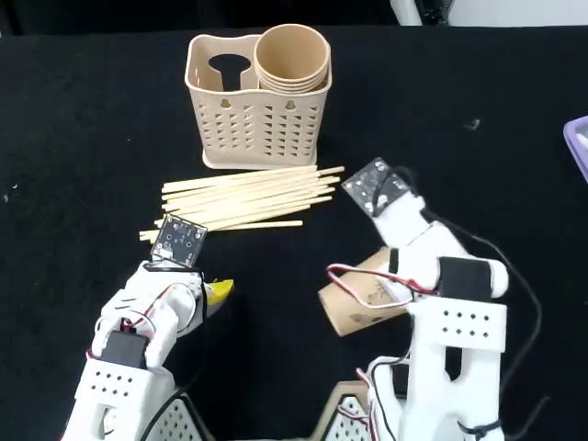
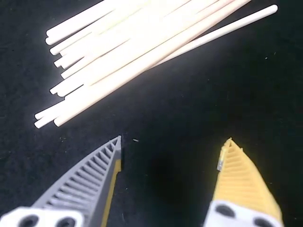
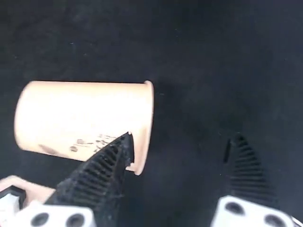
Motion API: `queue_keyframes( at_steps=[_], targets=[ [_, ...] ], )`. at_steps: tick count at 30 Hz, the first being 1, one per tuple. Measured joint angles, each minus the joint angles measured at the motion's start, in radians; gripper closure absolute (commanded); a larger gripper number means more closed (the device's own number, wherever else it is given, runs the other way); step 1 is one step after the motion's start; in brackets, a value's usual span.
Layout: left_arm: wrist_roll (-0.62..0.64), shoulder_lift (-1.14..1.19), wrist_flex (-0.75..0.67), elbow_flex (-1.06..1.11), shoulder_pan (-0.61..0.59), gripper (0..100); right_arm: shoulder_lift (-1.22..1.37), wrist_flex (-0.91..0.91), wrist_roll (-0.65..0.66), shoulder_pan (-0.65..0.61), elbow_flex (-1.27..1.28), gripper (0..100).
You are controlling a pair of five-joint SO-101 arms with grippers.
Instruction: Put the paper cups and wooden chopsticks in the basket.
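A beige basket [image 1: 248,129] stands at the back of the black table, with a stack of paper cups [image 1: 292,57] in its right compartment. Several wooden chopsticks [image 1: 248,197] lie in a loose bundle just in front of it. My left gripper [image 2: 174,141] hangs open over bare cloth a little short of the chopsticks [image 2: 137,52]; its yellow finger [image 1: 219,292] shows beside the arm. One more paper cup [image 1: 354,303] lies on its side under my right arm [image 1: 432,266]. My right gripper [image 3: 182,138] is open, one black finger over the cup [image 3: 80,116] near its rim.
The basket's left compartment [image 1: 230,66] holds nothing. A purple object [image 1: 579,142] pokes in at the table's right edge. Black cloth lies bare to both sides of the basket and between the two arms.
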Motion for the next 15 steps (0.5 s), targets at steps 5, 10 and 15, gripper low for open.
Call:
queue_keyframes(
  at_steps=[5,10,15],
  targets=[
    [0.000,0.000,0.000,0.000,0.000,68,0.144,-0.017,0.006,0.017,0.002,66.9],
    [0.000,0.000,0.000,0.000,0.000,68,0.353,-0.017,0.018,0.015,-0.084,67.0],
    [0.000,0.000,0.000,0.000,0.000,68,0.430,0.044,0.075,0.015,-0.152,67.2]
  ],
)
